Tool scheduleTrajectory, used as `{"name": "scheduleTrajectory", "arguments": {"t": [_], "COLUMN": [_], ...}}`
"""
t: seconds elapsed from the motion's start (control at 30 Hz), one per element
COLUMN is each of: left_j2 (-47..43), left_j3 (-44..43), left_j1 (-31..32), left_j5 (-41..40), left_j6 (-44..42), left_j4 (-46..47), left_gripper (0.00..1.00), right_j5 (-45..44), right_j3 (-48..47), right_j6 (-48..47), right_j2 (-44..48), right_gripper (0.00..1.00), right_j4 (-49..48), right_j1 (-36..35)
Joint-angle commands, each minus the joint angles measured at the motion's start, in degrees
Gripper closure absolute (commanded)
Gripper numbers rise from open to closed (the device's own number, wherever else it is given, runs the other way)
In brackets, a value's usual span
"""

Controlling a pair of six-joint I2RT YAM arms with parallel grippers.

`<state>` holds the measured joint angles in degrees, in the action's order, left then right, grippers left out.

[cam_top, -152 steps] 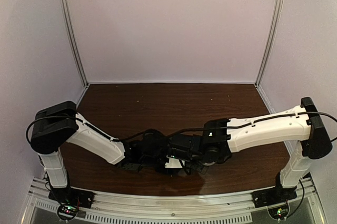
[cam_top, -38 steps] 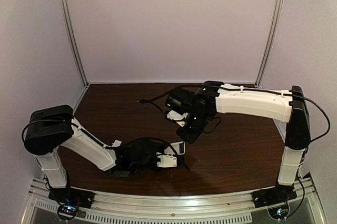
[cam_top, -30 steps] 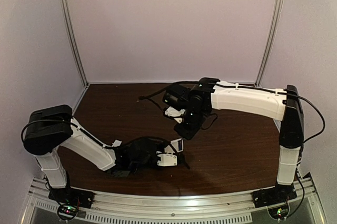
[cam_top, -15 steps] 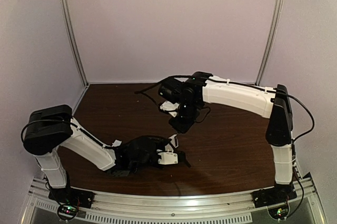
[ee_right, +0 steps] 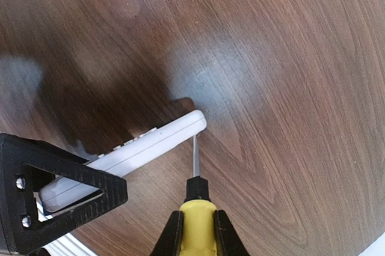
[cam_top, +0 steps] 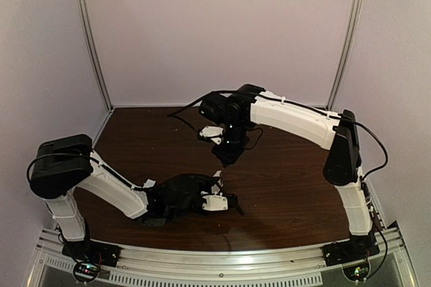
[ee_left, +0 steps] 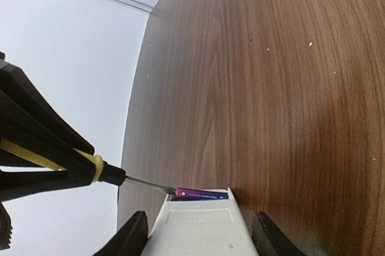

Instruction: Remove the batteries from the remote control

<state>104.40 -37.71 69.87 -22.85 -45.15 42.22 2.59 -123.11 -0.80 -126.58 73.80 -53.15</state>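
Screwdriver (ee_right: 197, 190) tip meets battery (ee_left: 201, 194) in the remote (ee_right: 144, 143), clamped in my left gripper (ee_left: 201, 217) at the table's (cam_top: 296, 166) six o'clock. My right gripper (ee_right: 197, 217) pinches the handle; levering hard may flick it away.

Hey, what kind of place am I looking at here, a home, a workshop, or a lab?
Probably a robotics lab booth: plain pale walls and metal frame posts enclose a dark wooden table, with a white left arm and right arm bolted to a rail at its near edge.
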Motion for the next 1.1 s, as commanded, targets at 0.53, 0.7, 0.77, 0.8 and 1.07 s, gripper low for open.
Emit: {"name": "scheduleTrajectory", "arguments": {"t": [0.53,0.7,0.77,0.8,1.07], "left_j2": [0.89,0.45,-0.18,-0.58,-5.68], "left_j3": [0.80,1.51,1.75,1.84,4.72], "left_j1": [4.48,4.38,4.17,3.96,1.63], "left_j5": [6.60,7.13,8.14,8.74,15.58], "left_j6": [-1.37,-1.09,-0.28,0.25,3.64], "left_j4": [-3.43,-2.34,-2.27,-2.52,-1.17], "left_gripper": [1.00,1.00,1.00,1.00,1.00], "right_j5": [-5.17,-8.30,-9.16,-9.65,-7.67], "right_j3": [18.33,21.74,24.19,25.70,36.86], "right_j6": [3.62,6.12,6.91,7.29,8.13], "right_j2": [4.16,11.41,14.69,16.49,30.94], "right_gripper": [1.00,1.00,1.00,1.00,1.00], "right_j4": [-10.27,-13.00,-15.01,-16.10,-23.64], "right_j1": [1.46,1.46,1.49,1.46,1.18]}}
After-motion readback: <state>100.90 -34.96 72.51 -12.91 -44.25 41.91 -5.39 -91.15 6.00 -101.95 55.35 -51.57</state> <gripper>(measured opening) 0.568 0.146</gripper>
